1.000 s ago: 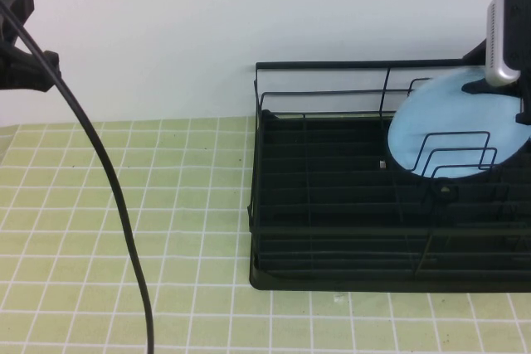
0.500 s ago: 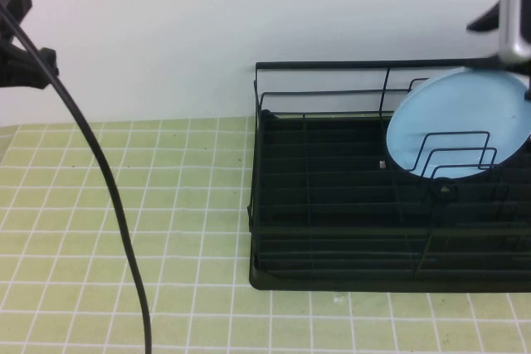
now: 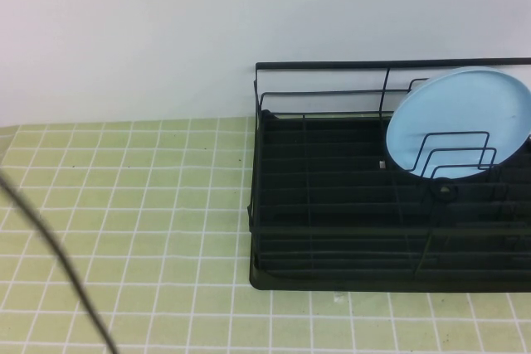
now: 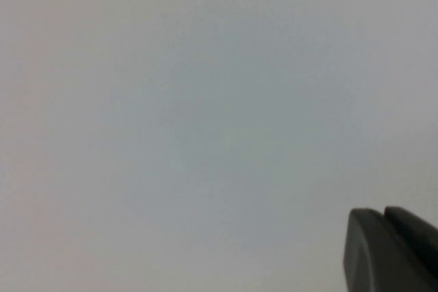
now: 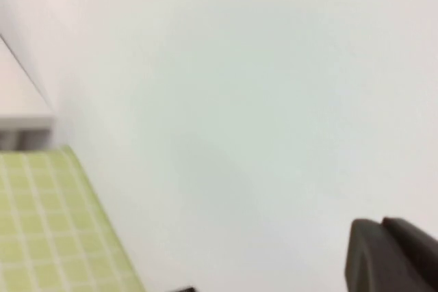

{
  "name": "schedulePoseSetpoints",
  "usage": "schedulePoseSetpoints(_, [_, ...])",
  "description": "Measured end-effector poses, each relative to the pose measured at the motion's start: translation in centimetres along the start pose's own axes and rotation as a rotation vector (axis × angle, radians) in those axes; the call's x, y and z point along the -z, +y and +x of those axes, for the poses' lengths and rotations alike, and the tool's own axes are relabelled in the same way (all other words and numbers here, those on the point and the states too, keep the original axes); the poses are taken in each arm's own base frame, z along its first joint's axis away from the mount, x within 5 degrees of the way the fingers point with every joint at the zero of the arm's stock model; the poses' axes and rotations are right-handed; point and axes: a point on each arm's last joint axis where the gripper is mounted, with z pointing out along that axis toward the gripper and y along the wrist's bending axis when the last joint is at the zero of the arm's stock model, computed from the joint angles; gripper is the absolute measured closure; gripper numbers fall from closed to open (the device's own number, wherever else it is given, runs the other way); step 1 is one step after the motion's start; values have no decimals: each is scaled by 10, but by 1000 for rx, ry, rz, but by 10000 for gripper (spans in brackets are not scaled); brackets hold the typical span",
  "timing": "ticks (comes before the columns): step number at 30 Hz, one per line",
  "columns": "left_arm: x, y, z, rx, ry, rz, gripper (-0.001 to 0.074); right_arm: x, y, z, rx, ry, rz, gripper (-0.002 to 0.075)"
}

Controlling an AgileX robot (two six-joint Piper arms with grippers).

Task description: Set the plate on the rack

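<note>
The light-blue plate [image 3: 460, 128] stands on edge at the right end of the black wire rack [image 3: 332, 205], leaning among the upright divider loops under the top rail. No gripper touches it. Both grippers are outside the high view. In the left wrist view a dark tip of my left gripper [image 4: 391, 251] shows against the plain white wall. In the right wrist view a dark tip of my right gripper [image 5: 391, 256] shows against the white wall, to the right of a strip of the green checked table cover [image 5: 48, 230].
The rack stands on a green checked table cover [image 3: 124, 205] against a white wall. A black cable [image 3: 58, 263] crosses the front left corner of the high view.
My right gripper let go of the plate, rose and left the high view. My left arm has also left the high view, and its cable has swung down and left. The plate stays in the rack.
</note>
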Motion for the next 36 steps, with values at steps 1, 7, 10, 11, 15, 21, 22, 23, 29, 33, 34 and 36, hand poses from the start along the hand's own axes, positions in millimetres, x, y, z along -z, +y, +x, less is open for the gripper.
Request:
schedulePoseSetpoints(1, [6, 0, 6, -6, 7, 1, 735, 6, 4, -5, -12, -5, 9, 718])
schedulePoseSetpoints(7, [46, 0, 36, 22, 4, -1, 735, 39, 43, 12, -109, 50, 123, 718])
schedulePoseSetpoints(10, [61, 5, 46, 45, -17, -55, 735, 54, 71, 30, -165, 70, 134, 718])
schedulePoseSetpoints(11, [65, 6, 49, 56, -21, -69, 735, 58, 79, 35, -186, 69, 132, 718])
schedulePoseSetpoints(15, [73, 7, 62, 147, -6, -79, 735, 76, 119, 66, -293, 71, 153, 718])
schedulePoseSetpoints(21, [83, 4, 78, 227, 11, -68, 735, 104, 161, 102, -353, 95, 274, 718])
schedulePoseSetpoints(22, [86, 4, 82, 229, 11, -70, 735, 108, 166, 107, -345, 113, 289, 718])
schedulePoseSetpoints(23, [88, 4, 87, 238, 14, -70, 735, 112, 171, 110, -345, 121, 297, 718])
schedulePoseSetpoints(29, [94, 1, 112, 281, 63, -66, 735, 119, 184, 111, -338, 112, 296, 719])
schedulePoseSetpoints(33, [94, -5, 114, 276, 77, 4, 735, 116, 191, 105, -333, 64, 216, 719])
schedulePoseSetpoints(34, [94, -5, 114, 258, 76, -3, 735, 115, 193, 104, -333, 50, 195, 719])
schedulePoseSetpoints(36, [94, -2, 114, 203, 72, -28, 735, 115, 195, 103, -334, 32, 165, 719])
